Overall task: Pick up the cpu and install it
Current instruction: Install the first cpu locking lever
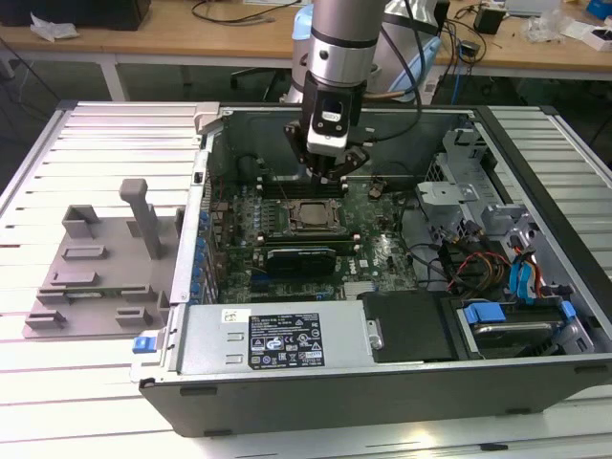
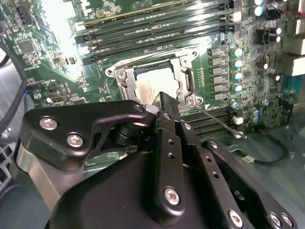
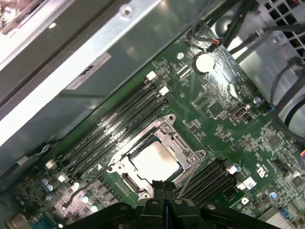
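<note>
- As the cpu already lies flat inside the socket frame, in the far half of the computer case, I judge the placing step almost done.
- The gripper hovers close over the cpu's edge, its fingers together and holding nothing.
- The frame seems unlatched to me, so any next move calls for gentle, straight motion.

Looking down on the whole computer case in the exterior view; peering closely at its socket in both wrist views.
</note>
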